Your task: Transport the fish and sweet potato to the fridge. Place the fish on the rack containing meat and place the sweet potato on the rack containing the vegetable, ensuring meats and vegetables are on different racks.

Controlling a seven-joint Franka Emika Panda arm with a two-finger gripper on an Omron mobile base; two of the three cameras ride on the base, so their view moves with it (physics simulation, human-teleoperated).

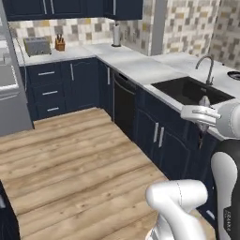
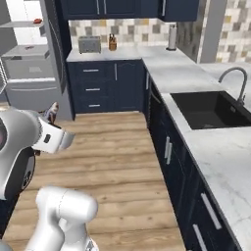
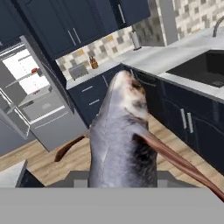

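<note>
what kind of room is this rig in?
A home-style kitchen, rendered. Evidence: a marble-look counter with a black sink and faucet, dark blue cabinets, a toaster, and an open fridge with shelves. The hand holds a fish.

The fish hides the tool's fingertips.

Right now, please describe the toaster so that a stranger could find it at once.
Look at the white counter along the tiled back wall, next to the open fridge. The toaster is the grey box there; the knife block beside it is smaller and brown.
</note>
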